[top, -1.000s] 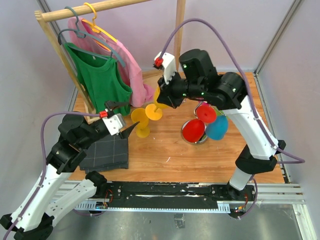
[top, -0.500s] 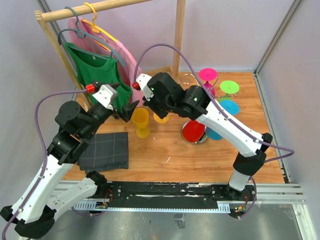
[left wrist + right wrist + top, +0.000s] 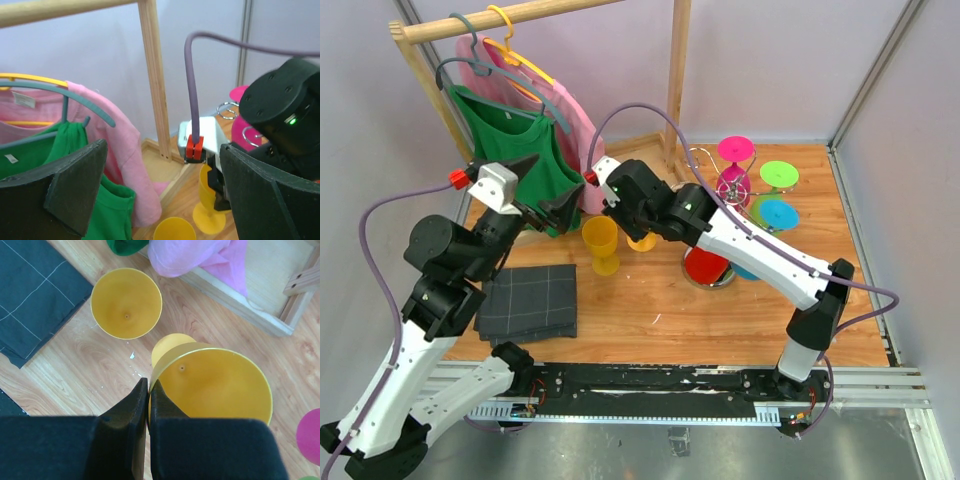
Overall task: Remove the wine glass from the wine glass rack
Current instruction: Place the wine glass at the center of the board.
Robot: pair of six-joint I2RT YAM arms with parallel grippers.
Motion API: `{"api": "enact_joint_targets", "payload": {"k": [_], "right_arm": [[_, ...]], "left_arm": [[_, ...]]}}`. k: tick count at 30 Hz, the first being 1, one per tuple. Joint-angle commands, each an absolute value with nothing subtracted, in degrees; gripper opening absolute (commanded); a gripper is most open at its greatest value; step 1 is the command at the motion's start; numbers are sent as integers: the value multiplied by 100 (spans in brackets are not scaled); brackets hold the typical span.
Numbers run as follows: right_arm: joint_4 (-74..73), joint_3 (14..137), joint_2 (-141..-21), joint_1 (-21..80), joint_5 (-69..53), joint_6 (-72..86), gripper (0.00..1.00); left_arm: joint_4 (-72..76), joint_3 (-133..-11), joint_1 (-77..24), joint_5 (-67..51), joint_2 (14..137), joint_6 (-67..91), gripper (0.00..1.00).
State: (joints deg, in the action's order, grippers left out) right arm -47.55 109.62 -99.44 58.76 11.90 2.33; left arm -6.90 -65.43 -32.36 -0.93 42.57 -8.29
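Observation:
The chrome wine glass rack [image 3: 701,282] stands right of centre, with pink [image 3: 737,150], green [image 3: 779,175], blue [image 3: 778,213] and red [image 3: 705,262] glasses hanging on it. My right gripper [image 3: 638,222] [image 3: 149,390] is shut on the rim of a yellow wine glass [image 3: 215,382] [image 3: 643,241], held upright left of the rack with its foot still well above the table. A second yellow glass [image 3: 602,240] [image 3: 126,302] stands on the table beside it. My left gripper [image 3: 542,190] [image 3: 160,200] is open and empty, raised in front of the hanging clothes.
A wooden clothes rack [image 3: 672,70] at the back left carries a green top [image 3: 520,165] and a pink garment [image 3: 582,135] on hangers. Its wooden base frame [image 3: 235,297] lies just behind the yellow glasses. A dark folded cloth [image 3: 530,300] lies at the front left.
My right arm has moved down, lowering the yellow glass beside the standing yellow one. My left gripper has risen and drawn back to the left, still open.

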Motion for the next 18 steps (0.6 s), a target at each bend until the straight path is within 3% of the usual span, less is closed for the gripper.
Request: {"api": "enact_joint_targets", "payload": {"k": [1,18], "right_arm": [[-4270,10606,-9797,5760,1116,554,1],[-3556,9971,-10297,5630,927,651,0]], "left_arm": [[-265,-6578,-3261,163,4157,-764,99],[-101,-6719,-3261,293,4144,-762,99]]}}
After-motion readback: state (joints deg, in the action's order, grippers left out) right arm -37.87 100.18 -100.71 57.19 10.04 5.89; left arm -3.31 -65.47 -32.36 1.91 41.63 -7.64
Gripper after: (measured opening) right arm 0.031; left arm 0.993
